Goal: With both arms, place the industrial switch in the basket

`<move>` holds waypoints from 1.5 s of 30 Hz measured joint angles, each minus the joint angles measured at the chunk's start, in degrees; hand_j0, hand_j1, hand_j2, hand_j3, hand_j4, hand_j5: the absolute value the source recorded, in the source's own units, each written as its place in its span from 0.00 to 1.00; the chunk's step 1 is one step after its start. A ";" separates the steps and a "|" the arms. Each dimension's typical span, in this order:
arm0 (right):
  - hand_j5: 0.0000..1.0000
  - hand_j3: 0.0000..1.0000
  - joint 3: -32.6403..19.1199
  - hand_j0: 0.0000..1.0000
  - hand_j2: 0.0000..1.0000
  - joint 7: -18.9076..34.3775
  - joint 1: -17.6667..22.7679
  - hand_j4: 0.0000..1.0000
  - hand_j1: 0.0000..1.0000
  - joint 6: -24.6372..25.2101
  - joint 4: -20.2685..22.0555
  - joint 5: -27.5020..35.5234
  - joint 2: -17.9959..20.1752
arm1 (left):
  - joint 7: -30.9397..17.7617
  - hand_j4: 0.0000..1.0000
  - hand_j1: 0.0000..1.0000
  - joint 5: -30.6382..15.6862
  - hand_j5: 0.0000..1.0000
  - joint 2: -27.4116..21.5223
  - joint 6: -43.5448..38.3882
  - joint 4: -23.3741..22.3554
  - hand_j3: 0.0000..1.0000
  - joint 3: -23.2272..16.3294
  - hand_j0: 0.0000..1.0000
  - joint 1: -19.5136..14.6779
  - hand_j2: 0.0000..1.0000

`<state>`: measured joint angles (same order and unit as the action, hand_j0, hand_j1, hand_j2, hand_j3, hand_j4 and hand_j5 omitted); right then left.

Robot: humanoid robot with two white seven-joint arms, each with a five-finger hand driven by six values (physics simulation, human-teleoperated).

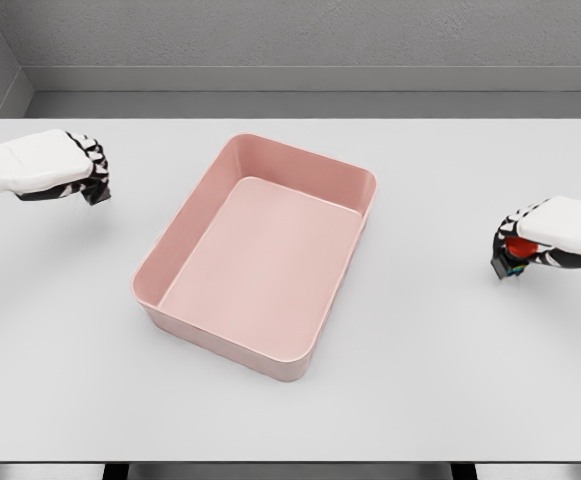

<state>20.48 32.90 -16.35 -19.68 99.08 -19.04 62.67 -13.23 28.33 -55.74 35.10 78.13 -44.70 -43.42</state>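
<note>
A pink rectangular basket (300, 165) lies in the middle of the white table, turned at a slant, with nothing inside it. At the right edge my right hand (530, 245) has its fingers curled around a small object with a red top, the industrial switch (516, 249), mostly hidden by the fingers. It sits just above or on the table, well to the right of the basket. My left hand (88, 175) hovers at the far left, its fingers curled, holding nothing, level with the basket's far end.
The white table (450, 380) stretches wide around the basket, with its front edge near the bottom of the picture. A grey wall rises behind the table's far edge.
</note>
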 measured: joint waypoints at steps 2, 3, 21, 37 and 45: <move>0.52 0.52 0.01 0.52 0.52 0.00 -1.05 0.52 0.52 -0.04 0.16 -0.01 0.00 | 0.02 0.22 0.22 -0.74 0.22 0.13 0.00 1.47 0.22 1.10 0.22 -0.09 0.22; 0.52 0.52 0.01 0.52 0.52 -0.01 -1.67 0.52 0.52 -0.05 0.23 0.02 0.01 | 0.02 0.22 0.22 -1.07 0.22 0.22 0.01 1.98 0.22 1.66 0.22 -0.09 0.22; 0.53 0.53 1.26 0.53 0.53 -0.02 -12.48 0.53 0.53 -0.31 0.98 0.29 -3.48 | -0.05 0.23 0.23 -6.07 0.23 5.60 0.08 13.90 0.23 2.97 0.23 -2.37 0.23; 0.55 0.55 11.87 0.55 0.55 0.17 -24.87 0.55 0.55 -0.22 0.94 0.00 -12.63 | -0.48 0.49 0.49 -1.60 0.49 10.54 0.03 17.78 0.49 -3.06 0.49 -2.20 0.49; 0.63 0.63 15.91 0.63 0.63 1.32 -26.98 0.63 0.63 -0.12 0.80 0.01 -14.95 | -0.44 1.00 1.00 -1.19 1.00 10.60 -0.02 18.33 1.00 -3.57 1.00 -2.29 1.00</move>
<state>36.39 34.21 -43.33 -19.80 99.87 -19.03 47.72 -13.66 27.14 -45.14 35.08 96.46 -48.27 -45.70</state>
